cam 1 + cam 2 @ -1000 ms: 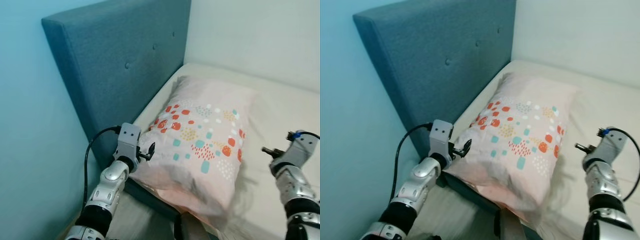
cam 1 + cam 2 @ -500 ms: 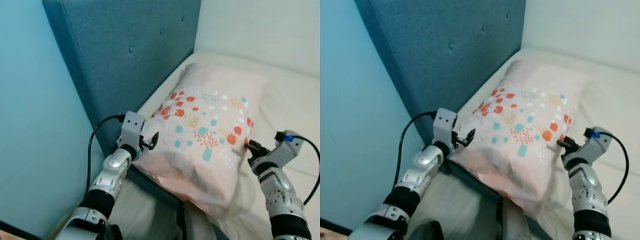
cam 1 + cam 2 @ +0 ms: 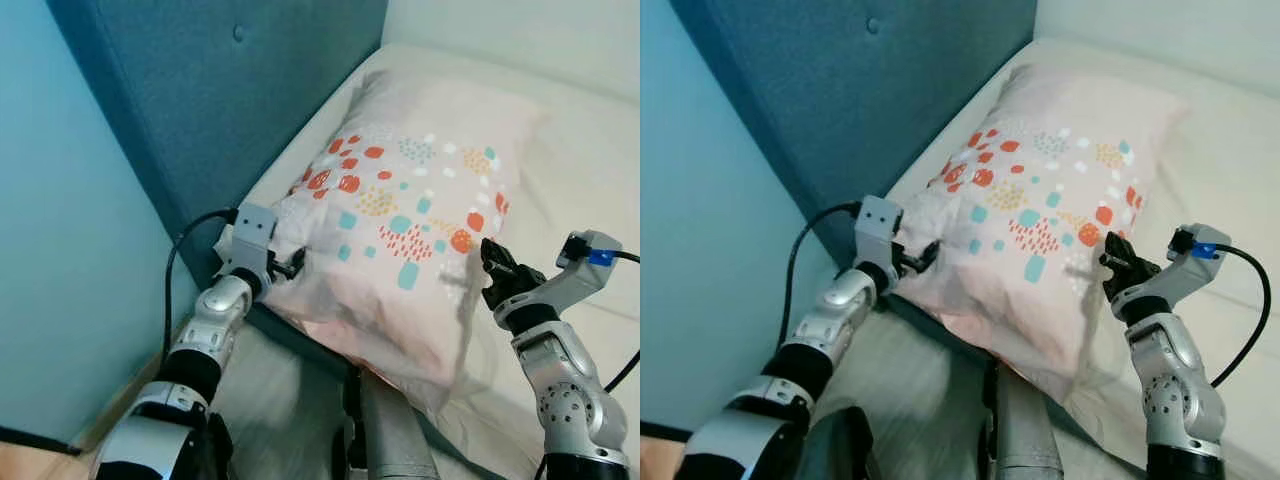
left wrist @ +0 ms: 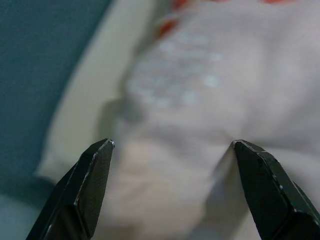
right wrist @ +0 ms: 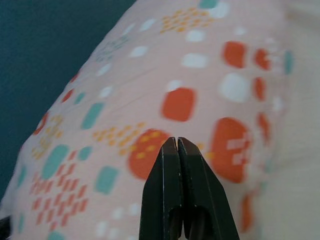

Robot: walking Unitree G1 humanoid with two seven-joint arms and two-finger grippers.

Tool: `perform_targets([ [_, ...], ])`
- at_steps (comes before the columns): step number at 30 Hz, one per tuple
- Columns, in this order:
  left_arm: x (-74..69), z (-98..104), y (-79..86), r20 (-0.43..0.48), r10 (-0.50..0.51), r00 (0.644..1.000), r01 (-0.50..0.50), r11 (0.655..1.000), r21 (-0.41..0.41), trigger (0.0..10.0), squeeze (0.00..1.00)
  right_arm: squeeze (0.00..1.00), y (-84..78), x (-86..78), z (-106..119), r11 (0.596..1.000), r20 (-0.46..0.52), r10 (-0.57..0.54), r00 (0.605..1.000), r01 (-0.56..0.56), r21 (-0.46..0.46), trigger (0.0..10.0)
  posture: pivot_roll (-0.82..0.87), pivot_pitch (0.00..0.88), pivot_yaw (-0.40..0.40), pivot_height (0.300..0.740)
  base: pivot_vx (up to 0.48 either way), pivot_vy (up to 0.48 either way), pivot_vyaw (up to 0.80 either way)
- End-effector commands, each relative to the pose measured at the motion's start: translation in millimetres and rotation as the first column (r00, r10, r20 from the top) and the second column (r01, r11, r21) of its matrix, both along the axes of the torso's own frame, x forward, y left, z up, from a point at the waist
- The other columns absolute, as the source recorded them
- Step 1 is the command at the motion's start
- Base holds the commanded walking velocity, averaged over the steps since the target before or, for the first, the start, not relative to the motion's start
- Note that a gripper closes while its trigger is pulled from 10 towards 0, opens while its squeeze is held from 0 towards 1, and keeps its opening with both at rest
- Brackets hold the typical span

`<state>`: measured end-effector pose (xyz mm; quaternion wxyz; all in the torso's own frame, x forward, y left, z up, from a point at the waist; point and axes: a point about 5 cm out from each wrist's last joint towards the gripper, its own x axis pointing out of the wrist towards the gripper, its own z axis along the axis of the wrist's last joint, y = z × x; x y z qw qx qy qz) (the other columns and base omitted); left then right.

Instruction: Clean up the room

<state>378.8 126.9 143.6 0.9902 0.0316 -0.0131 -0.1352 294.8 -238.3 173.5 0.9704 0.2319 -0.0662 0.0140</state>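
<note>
The pillow (image 3: pixel 415 210) lay on the bed (image 3: pixel 590 170), its left edge along the headboard (image 3: pixel 230 110). My left gripper (image 3: pixel 292 267) sat at the pillow's near left corner, beside the headboard, and my right gripper (image 3: pixel 491 262) hovered near its right edge. A wall (image 3: pixel 60 250) stood left of the headboard.

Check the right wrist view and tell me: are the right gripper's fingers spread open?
No. The right gripper has its two black fingers pressed together, pointing at the patterned pillow.
</note>
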Motion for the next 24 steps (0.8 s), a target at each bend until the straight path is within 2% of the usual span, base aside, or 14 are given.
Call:
perform_targets([
  [1, 0.7, 0, -0.9, 0.001, 0.004, 1.000, -0.004, 1.000, -0.006, 10.0, 0.00, 0.00, -5.0, -5.6, 0, 1.000, -0.002, -0.015, 1.000, 0.015, 0.004, 10.0, -0.20, 0.351, 0.005, 0.451, 0.000, 0.000, -0.69],
  [3, 1.2, 0, 9.0, 0.007, 0.036, 0.999, -0.036, 0.999, -0.003, 10.0, 0.00, 0.00, -4.4, -7.8, 4, 1.000, 0.001, -0.006, 1.000, 0.006, 0.004, 10.0, -0.21, 0.350, 0.002, 0.451, 0.000, 0.000, -0.67],
  [5, 1.1, -1, 12.0, 0.005, 0.044, 0.999, -0.044, 0.999, 0.001, 10.0, 0.00, 0.00, -3.9, -9.7, 6, 1.000, -0.002, -0.003, 1.000, 0.003, 0.006, 10.0, -0.21, 0.350, 0.002, 0.451, 0.000, 0.000, -0.67],
  [6, -2.7, -11, 11.1, -0.014, 0.036, 0.999, -0.035, 0.999, 0.033, 10.0, 0.00, 0.00, -3.0, -12.5, 9, 1.000, -0.006, 0.005, 1.000, -0.005, 0.005, 10.0, -0.21, 0.351, 0.003, 0.451, 0.000, 0.000, -0.66],
  [7, -2.7, -11, 11.1, -0.014, 0.036, 0.999, -0.035, 0.999, 0.033, 10.0, 0.00, 0.00, -3.0, -12.5, 9, 1.000, -0.006, 0.005, 1.000, -0.005, 0.005, 10.0, -0.21, 0.351, 0.003, 0.451, 0.000, 0.000, -0.66],
  [12, -14.8, -32, -7.6, -0.055, -0.053, 0.997, 0.054, 0.998, 0.025, 10.0, 0.00, 0.00, 0.1, -16.4, 14, 1.000, -0.005, 0.015, 1.000, -0.015, 0.003, 10.0, -0.22, 0.362, 0.001, 0.451, 0.000, 0.000, -0.65],
  [20, -10.6, -25, -6.7, -0.033, -0.031, 0.999, 0.032, 0.999, 0.025, 10.0, 0.00, 0.00, 1.5, -20.0, 17, 1.000, -0.008, 0.024, 1.000, -0.024, 0.001, 10.0, -0.22, 0.375, 0.001, 0.451, 0.000, 0.000, -0.64],
  [24, -4.1, -14, 1.7, 0.001, 0.020, 1.000, -0.020, 1.000, 0.012, 10.0, 0.00, 0.00, 2.1, -21.0, 17, 1.000, -0.012, 0.025, 1.000, -0.025, 0.005, 10.0, -0.21, 0.379, 0.004, 0.451, 0.000, 0.000, -0.65],
])
